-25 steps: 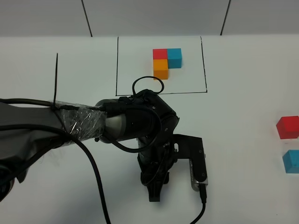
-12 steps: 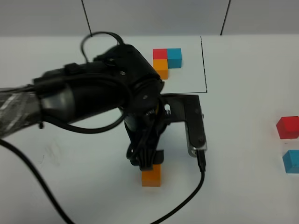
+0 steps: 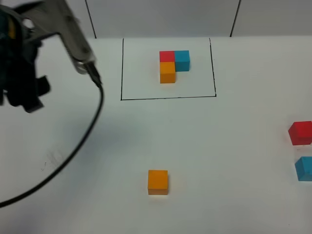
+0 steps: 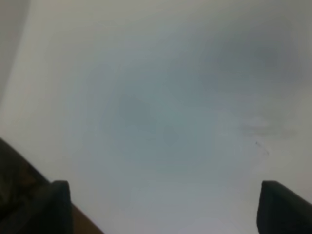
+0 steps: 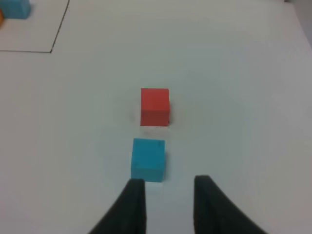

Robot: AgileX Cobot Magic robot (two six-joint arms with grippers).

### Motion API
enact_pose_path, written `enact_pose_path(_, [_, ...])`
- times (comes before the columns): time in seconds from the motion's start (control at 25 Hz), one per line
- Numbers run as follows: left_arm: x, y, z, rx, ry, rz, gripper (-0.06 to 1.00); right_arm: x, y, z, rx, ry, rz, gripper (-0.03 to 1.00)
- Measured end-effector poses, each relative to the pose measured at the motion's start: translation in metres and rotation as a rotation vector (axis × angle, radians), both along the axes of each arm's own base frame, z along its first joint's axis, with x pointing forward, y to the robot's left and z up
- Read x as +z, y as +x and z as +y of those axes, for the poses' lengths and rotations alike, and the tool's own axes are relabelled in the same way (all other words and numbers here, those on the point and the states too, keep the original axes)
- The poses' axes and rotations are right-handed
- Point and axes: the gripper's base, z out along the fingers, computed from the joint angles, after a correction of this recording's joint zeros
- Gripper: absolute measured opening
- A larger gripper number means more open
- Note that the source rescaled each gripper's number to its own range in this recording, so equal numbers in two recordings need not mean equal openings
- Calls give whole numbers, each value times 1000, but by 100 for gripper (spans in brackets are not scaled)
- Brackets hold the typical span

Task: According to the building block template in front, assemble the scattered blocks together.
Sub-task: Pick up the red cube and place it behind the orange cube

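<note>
Three loose cubes are not yet joined: the orange cube (image 3: 158,182) lies alone, while the red cube (image 5: 155,106) and the blue cube (image 5: 147,159) sit near each other, not touching, in front of the right gripper (image 5: 168,197). We judge the step in hand to be fetching one of that pair to the orange one, since the building block template (image 3: 174,66) sets red against orange and blue beside red in an L. To do it well, we would centre the jaws first. Blue sits just ahead of the fingertips (image 5: 134,195) but off toward one finger, with red beyond it, so a careless descent could nudge it. The right gripper is moderately parted, holding and touching nothing. The left gripper (image 4: 165,209) is spread wide over the table (image 4: 156,97), empty, well apart from every cube.
</note>
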Motion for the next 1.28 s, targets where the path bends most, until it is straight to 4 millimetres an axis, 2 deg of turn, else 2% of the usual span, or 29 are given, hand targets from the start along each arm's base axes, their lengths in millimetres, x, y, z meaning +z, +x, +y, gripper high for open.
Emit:
enact_pose_path(0.16, [25, -18, 45, 107, -51, -77, 72, 0, 0, 0, 0, 0, 0, 0])
enact_pose_path(0.28, [43, -46, 69, 154, -91, -154, 72, 0, 0, 0, 0, 0, 0, 0])
enact_pose_path(0.48, [66, -113, 95, 210, -204, -327, 72, 0, 0, 0, 0, 0, 0, 0])
enact_pose_path(0.6, [69, -169, 114, 242, -309, -455, 72, 0, 0, 0, 0, 0, 0, 0])
enact_pose_path(0.68, [66, -210, 128, 242, -388, -548, 72, 0, 0, 0, 0, 0, 0, 0])
enact_pose_path(0.8, [53, -259, 141, 229, -490, -656, 72, 0, 0, 0, 0, 0, 0, 0])
enact_pose_path(1.0, [27, -318, 142, 256, -623, -795, 72, 0, 0, 0, 0, 0, 0, 0])
enact_pose_path(1.08, [16, -332, 137, 310, -686, -836, 72, 0, 0, 0, 0, 0, 0, 0])
enact_pose_path(1.16, [3, -338, 131, 437, -771, -861, 72, 0, 0, 0, 0, 0, 0, 0])
enact_pose_path(1.28, [-11, -330, 124, 647, -881, -853, 72, 0, 0, 0, 0, 0, 0, 0])
